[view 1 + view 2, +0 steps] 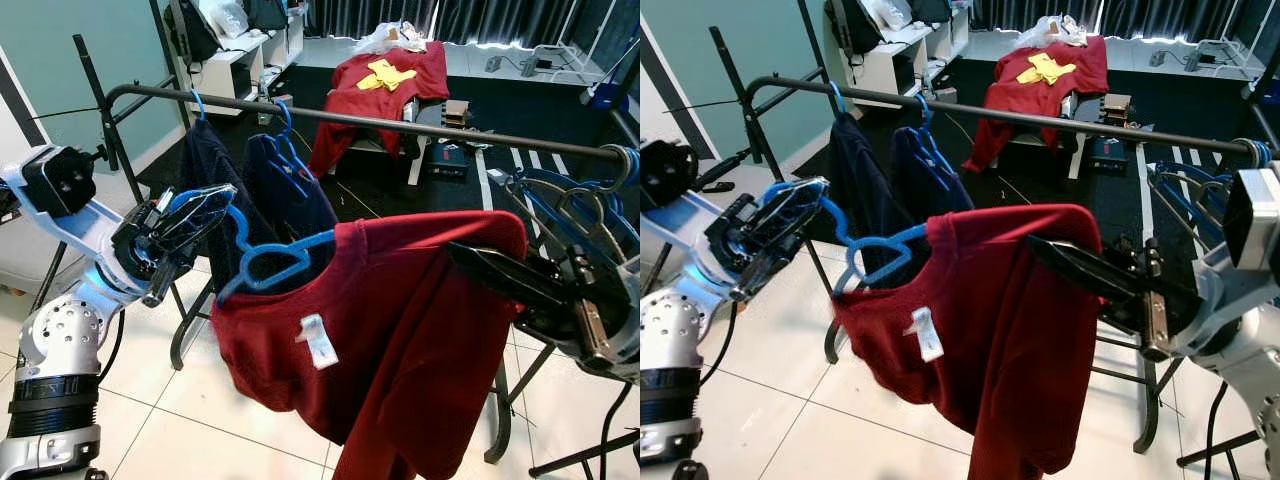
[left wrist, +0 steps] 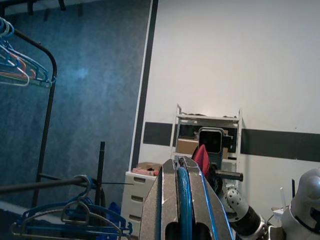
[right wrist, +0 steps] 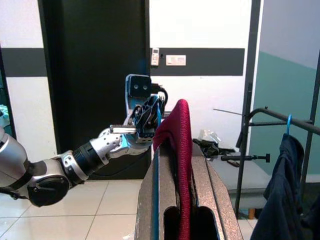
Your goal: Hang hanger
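A blue plastic hanger point(image 1: 262, 262) carries a dark red shirt point(image 1: 400, 330) with a white label. It hangs in the air in front of the black rack rail point(image 1: 400, 122), below its height. My left gripper point(image 1: 208, 203) is shut on the hanger's hook end, and the left wrist view shows the blue hanger point(image 2: 183, 200) pinched between the fingers. My right gripper point(image 1: 462, 258) is shut on the shirt's far shoulder. In the right wrist view red cloth point(image 3: 181, 165) lies between the fingers.
Two navy garments point(image 1: 285, 185) hang on blue hangers at the rail's left part. Several empty blue hangers point(image 1: 580, 205) bunch at its right end. Behind the rack, a red shirt point(image 1: 385, 80) lies over furniture and white shelves point(image 1: 235, 65) stand by the wall.
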Available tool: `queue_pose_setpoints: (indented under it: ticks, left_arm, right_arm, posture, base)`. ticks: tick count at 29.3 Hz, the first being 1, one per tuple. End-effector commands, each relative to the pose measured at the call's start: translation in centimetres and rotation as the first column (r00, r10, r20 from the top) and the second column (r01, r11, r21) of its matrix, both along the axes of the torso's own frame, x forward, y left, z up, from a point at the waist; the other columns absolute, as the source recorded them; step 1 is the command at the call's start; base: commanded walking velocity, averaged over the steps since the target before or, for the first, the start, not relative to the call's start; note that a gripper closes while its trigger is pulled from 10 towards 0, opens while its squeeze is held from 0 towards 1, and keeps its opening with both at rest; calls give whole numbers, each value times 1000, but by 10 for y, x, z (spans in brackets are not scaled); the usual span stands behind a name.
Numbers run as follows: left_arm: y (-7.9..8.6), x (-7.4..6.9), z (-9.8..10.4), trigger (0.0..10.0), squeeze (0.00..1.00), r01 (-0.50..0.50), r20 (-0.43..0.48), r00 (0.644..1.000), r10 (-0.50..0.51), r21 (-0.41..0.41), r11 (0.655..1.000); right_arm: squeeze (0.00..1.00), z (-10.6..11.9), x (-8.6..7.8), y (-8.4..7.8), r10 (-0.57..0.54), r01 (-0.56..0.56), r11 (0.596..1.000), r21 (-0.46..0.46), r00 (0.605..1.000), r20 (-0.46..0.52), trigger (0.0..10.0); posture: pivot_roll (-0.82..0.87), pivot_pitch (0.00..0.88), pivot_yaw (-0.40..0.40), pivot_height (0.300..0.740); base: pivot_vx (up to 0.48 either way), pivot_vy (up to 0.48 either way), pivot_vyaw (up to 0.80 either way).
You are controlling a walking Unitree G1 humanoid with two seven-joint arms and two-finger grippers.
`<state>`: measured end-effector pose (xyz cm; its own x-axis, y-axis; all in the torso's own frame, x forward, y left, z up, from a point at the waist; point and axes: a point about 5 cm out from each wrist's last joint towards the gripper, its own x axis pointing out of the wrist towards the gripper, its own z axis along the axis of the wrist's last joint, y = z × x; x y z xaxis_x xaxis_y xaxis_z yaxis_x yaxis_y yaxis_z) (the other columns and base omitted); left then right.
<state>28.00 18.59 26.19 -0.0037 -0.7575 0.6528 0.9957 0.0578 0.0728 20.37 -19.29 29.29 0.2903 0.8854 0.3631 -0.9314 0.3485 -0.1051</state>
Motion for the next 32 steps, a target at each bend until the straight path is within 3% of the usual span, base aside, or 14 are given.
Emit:
queue_pose_setpoints:
  ticks: [1,10,11,12,15,19,21,23,25,28,29,30,31,32]
  left_arm:
    - [-5,-3,0,0,0,2,19,1000,-2,34,999]
    - [-8,-2,4,0,0,-24,30,999,22,43,999]
    - [-9,0,5,0,0,-47,29,999,46,41,998]
    - [-10,3,6,0,0,-83,21,996,82,33,996]
    - [-10,5,6,0,0,-107,15,994,107,28,994]
    - [-18,14,1,0,0,-233,19,972,232,107,967]
    - [-23,22,2,0,0,-335,26,942,335,120,934]
    - [-22,25,4,0,0,-390,36,921,389,131,912]
    - [-20,23,4,0,0,-396,49,918,393,137,908]
    - [-20,20,5,0,0,-384,61,923,380,136,913]
    - [-20,16,9,1059,0,-365,80,931,357,134,921]
    - [-20,11,13,2078,0,-332,107,942,319,138,933]
    - [-19,6,17,2706,0,-301,130,950,283,143,943]
    - [-19,6,17,2706,0,-301,130,950,283,143,943]
  right_arm:
    - [0,7,-2,1,-1,1,1000,13,999,38,0]
    - [0,6,4,-1,-49,48,998,27,998,45,0]
    - [0,3,12,-3,-109,108,994,35,994,23,10000]
    - [1000,-1,22,-7,-171,171,984,52,985,-8,10000]
    - [1000,-4,28,-9,-211,212,975,63,977,-31,10000]
    - [1000,-19,45,-17,-335,338,941,29,939,-80,10000]
    - [1000,-31,62,-32,-485,487,873,-21,866,-116,10000]
    - [1000,-40,75,-48,-629,622,777,-95,767,-123,10000]
    - [1000,-49,78,-58,-685,665,727,-169,720,-111,10000]
    - [1000,-54,76,-60,-680,655,729,-199,725,-107,10000]
    - [1000,-59,70,-62,-649,615,753,-235,754,-105,10000]
    - [729,-66,61,-63,-595,546,787,-286,794,-121,10000]
    - [0,-72,52,-65,-546,482,813,-328,826,-140,10000]
    - [0,-72,52,-65,-546,482,813,-328,826,-140,10000]
  posture:
    - [-28,46,22,740]
    - [-25,45,22,740]
    - [-25,45,22,740]
    - [-25,45,22,740]
    - [-25,45,22,740]
    - [-11,47,13,740]
    - [-10,48,11,740]
    - [-10,50,9,740]
    - [-8,49,6,740]
    - [-5,49,4,740]
    - [-2,47,2,740]
    - [1,47,0,740]
    - [1,47,0,740]
    - [1,47,0,740]
  base:
    - [0,0,0]
    - [0,0,0]
    - [0,0,0]
    - [0,0,0]
    - [0,0,0]
    - [0,0,0]
    - [0,0,0]
    - [0,0,0]
    - [0,0,0]
    - [0,0,0]
    - [0,0,0]
    - [0,0,0]
    - [0,0,0]
    - [0,0,0]
